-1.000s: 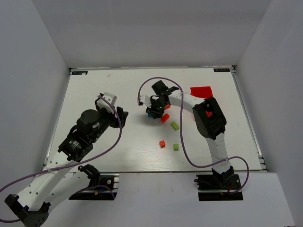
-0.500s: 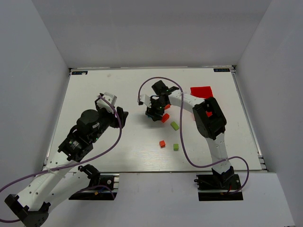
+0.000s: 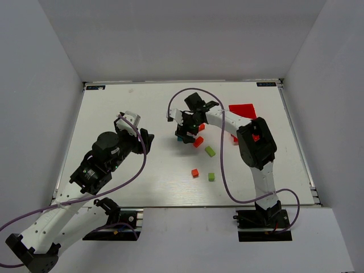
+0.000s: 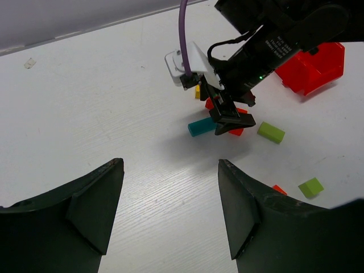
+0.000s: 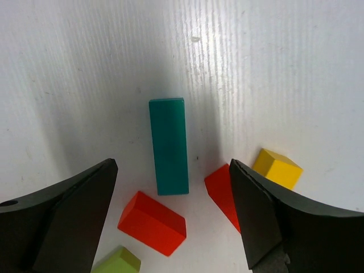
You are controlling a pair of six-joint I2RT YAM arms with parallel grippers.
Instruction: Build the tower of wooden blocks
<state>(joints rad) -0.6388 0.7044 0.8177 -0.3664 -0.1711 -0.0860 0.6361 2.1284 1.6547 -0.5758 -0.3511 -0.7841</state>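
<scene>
On your table (image 3: 114,114), the right gripper (image 3: 185,133) hovers nearest, jaws wide and empty. The left gripper (image 4: 170,187), also wide, sits well apart. The teal bar (image 5: 169,146) lies flat between the right fingers, its long axis crosswise to their closing line. The top view half hides it. The right wrist view shows it whole, with a yellow cube (image 5: 277,167) near.

Right gripper (image 4: 232,120) higher over teal bar (image 5: 169,145)

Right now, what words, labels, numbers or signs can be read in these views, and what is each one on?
Nothing reads clearly.
White print on the black right arm: too blurred to read.
Dark sticker at the far left corner of the white table: too small.
Second sticker at its far right corner: too small.
Long teal wooden bar: no markings.
</scene>
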